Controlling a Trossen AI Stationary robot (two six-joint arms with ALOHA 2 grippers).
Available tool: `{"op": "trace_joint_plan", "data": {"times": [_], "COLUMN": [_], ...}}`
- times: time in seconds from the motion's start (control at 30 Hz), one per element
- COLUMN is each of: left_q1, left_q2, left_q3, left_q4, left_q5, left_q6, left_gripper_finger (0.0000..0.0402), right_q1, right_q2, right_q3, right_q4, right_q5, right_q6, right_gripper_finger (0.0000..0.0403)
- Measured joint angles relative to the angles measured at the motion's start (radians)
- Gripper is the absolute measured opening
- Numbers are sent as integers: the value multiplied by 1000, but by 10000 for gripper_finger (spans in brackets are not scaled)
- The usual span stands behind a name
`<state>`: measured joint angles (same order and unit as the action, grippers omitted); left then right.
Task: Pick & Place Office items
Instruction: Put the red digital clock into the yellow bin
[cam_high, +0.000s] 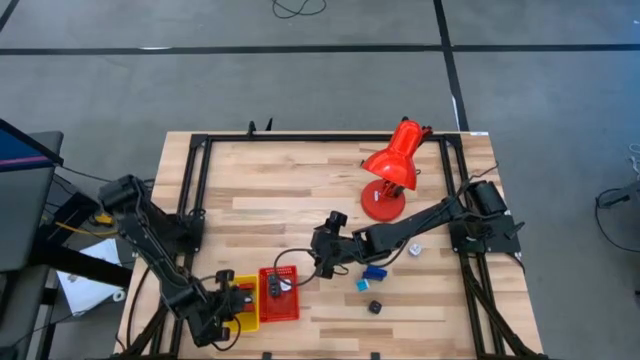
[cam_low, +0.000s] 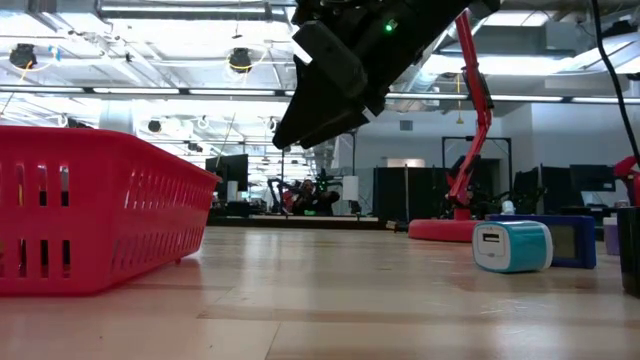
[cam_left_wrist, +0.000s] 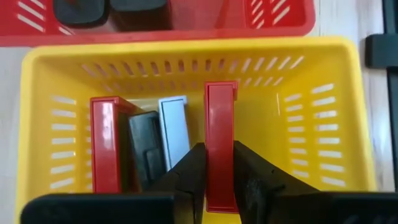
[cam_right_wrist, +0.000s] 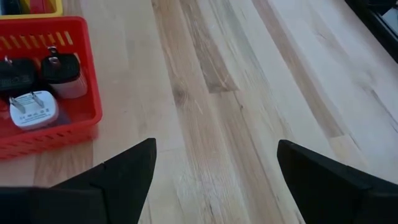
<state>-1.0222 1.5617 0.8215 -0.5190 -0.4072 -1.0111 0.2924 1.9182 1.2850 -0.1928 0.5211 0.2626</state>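
Note:
In the left wrist view my left gripper (cam_left_wrist: 219, 150) is shut on a red stick-like item (cam_left_wrist: 221, 118) inside the yellow basket (cam_left_wrist: 323, 68). A second red piece (cam_left_wrist: 106, 143), a black one (cam_left_wrist: 146, 152) and a silver-white one (cam_left_wrist: 173, 124) stand side by side in that basket. The red basket (cam_high: 282, 297) beside it holds two black plugs (cam_right_wrist: 62, 73) and a white one (cam_right_wrist: 34, 109). My right gripper (cam_right_wrist: 216, 146) hangs open above bare wood to the right of the red basket. Loose items lie near it: blue (cam_high: 375, 271), teal (cam_low: 512, 246), black (cam_high: 375, 307). My left gripper pinches the red stick's two long side faces (cam_left_wrist: 220, 177) between its two fingers (cam_left_wrist: 191, 177), at the stick's near end. The fingers come slanting down from the table's near left and lie along the stick. Whether the stick's far end touches the basket floor cannot be told.
A big red desk lamp (cam_high: 392, 168) stands at the back right, its base (cam_low: 448, 229) on the wood. A small white piece (cam_high: 414, 250) lies under the right arm. A black frame (cam_high: 190, 180) runs around the tabletop. Open wood lies at the table's far left and middle.

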Motion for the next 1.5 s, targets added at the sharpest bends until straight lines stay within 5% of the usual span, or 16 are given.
{"op": "trace_joint_plan", "data": {"times": [0.97, 1.5], "left_q1": [-6, -22], "left_q2": [18, 18], "left_q3": [0, 0], "left_q4": [12, 48], "left_q5": [39, 60], "left_q6": [-4, 11], "left_gripper_finger": [64, 128], "right_q1": [2, -1], "right_q2": [0, 0], "right_q3": [0, 0], "right_q4": [-9, -16], "right_q5": [0, -1], "right_q6": [0, -8], "right_gripper_finger": [327, 327]}}
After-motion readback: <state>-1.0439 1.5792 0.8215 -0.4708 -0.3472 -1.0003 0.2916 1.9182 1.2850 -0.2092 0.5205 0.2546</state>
